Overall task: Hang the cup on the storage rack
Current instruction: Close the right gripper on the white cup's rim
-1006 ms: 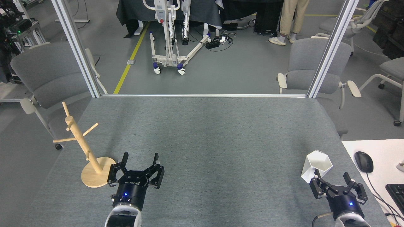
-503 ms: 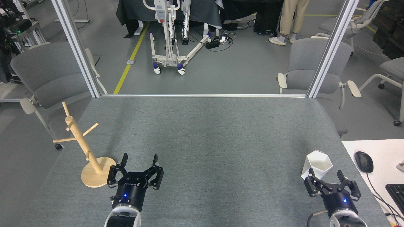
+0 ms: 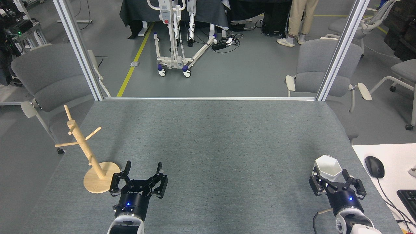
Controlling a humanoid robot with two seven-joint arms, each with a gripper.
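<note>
Cup [image 3: 328,167]: white, faceted, hexagonal rim; stands upright, mouth up, on the grey table [image 3: 214,143] near its right edge, front corner. No handle visible from my head view.

Right gripper [image 3: 334,180]: jaws spread wide, holding nothing; fingers reach up on either side of the cup's near face, the cup directly ahead between them. I cannot tell whether a pad touches it. This is the nearer arm by far.

Left gripper [image 3: 143,174]: jaws spread, empty, held well above the table just beside the rack's base.

Storage rack [image 3: 86,151]: wooden post with angled pegs, all bare, on a round disc at the table's left edge, well apart from the cup.

Room: open table across the middle, nothing lying between cup and rack. Right table edge is close to the cup; a white desk with a mouse [image 3: 374,166] sits just beyond. My judgement: close, lift straight, then carry leftward.
</note>
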